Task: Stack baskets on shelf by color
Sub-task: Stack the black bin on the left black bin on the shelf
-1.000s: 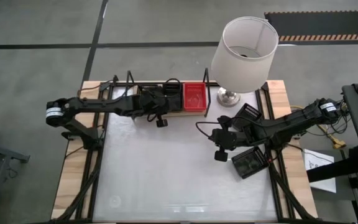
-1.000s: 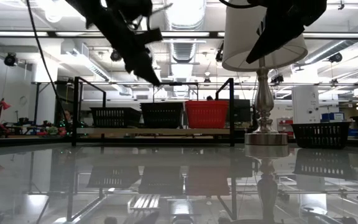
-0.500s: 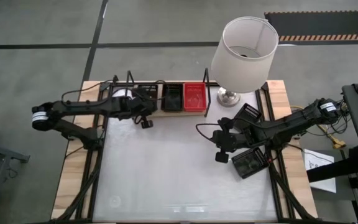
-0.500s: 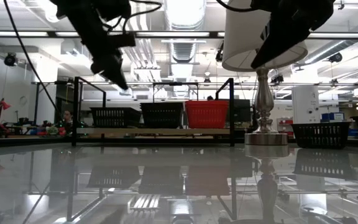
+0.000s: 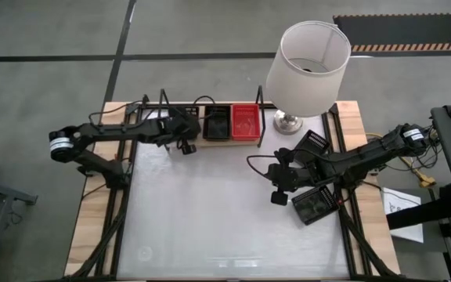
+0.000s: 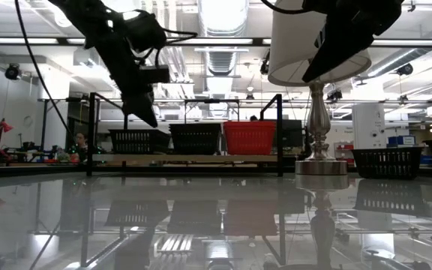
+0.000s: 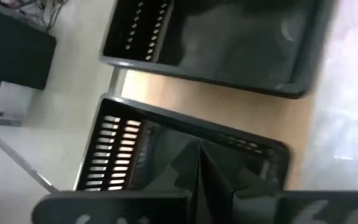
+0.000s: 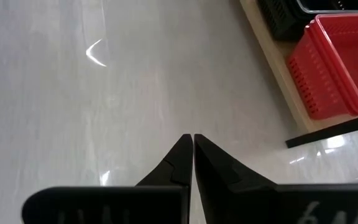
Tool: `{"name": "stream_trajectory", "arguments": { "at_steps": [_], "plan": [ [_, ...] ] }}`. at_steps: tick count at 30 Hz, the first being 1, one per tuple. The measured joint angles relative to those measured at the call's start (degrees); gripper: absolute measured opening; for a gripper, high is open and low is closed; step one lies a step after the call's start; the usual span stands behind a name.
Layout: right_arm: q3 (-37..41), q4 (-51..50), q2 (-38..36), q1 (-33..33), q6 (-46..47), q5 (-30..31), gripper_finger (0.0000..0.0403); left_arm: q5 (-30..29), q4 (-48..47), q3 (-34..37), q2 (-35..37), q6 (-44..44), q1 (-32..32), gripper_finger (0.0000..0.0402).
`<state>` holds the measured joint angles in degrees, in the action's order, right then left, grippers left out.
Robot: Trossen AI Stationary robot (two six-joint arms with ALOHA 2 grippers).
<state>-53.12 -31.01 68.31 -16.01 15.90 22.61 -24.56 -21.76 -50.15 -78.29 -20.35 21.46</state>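
- Left claw [image 5: 185, 147] is hanging above the shelf's [image 5: 210, 141] left end, near the counter's [image 5: 233, 227] far edge; fingers are pressed fully together, gripping nothing.
- Left wrist view is showing those closed fingers [image 7: 197, 171] over an open black basket [image 7: 185, 155], with a second black basket [image 7: 216, 43] just beside it on the light wood.
- Low view is showing the left claw [image 6: 147, 116] sitting raised above the basket tops, not touching them.
- Shelf is sitting along the far edge, left of centre, carrying three baskets in a row: a black one [image 6: 139, 141] at the left end, a black one [image 6: 195, 139] in the middle, the red basket [image 5: 246, 122] at the right end.
- Right claw [image 5: 276, 197] is hovering over bare counter toward the right edge, fingers [image 8: 188, 158] closed tip to tip, empty.
- Two more black baskets are lying by the right edge: one [image 5: 313, 205] just beside the right claw, tilted off square; another [image 5: 313, 142] farther back near the lamp [image 5: 308, 63].
- Lamp is standing at the far right corner, just right of the shelf.
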Motion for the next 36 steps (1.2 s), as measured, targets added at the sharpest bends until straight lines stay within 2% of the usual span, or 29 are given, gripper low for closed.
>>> {"name": "stream_trajectory", "arguments": {
  "at_steps": [5,8,11,15,20,29,36],
  "plan": [
    [0.0,0.0,0.0,0.0,0.4,0.0,0.0009,0.2,-0.1,-0.4,-0.1,0.4,0.6,0.0000],
    [0.0,-0.9,0.0,0.0,4.4,0.0,0.0009,0.2,0.3,-0.4,2.1,1.2,-1.0,0.0000],
    [0.0,-5.4,0.0,0.4,16.2,0.9,0.0009,0.2,0.4,-0.4,5.4,3.6,-3.0,0.0000],
    [0.0,-17.6,0.4,1.4,29.6,3.0,0.0015,0.2,3.2,0.2,10.0,6.3,-7.1,0.0000],
    [0.2,-29.8,0.6,3.1,42.5,3.7,0.0056,0.2,8.4,1.3,14.7,6.5,-13.6,0.0000],
    [2.6,-32.1,2.7,4.4,44.3,3.5,0.0158,0.2,11.3,2.2,19.6,6.0,-22.7,0.0000],
    [6.5,-32.8,3.0,5.7,44.2,2.9,0.0190,0.2,15.9,5.6,21.2,3.6,-25.0,0.0000]
  ]
}}
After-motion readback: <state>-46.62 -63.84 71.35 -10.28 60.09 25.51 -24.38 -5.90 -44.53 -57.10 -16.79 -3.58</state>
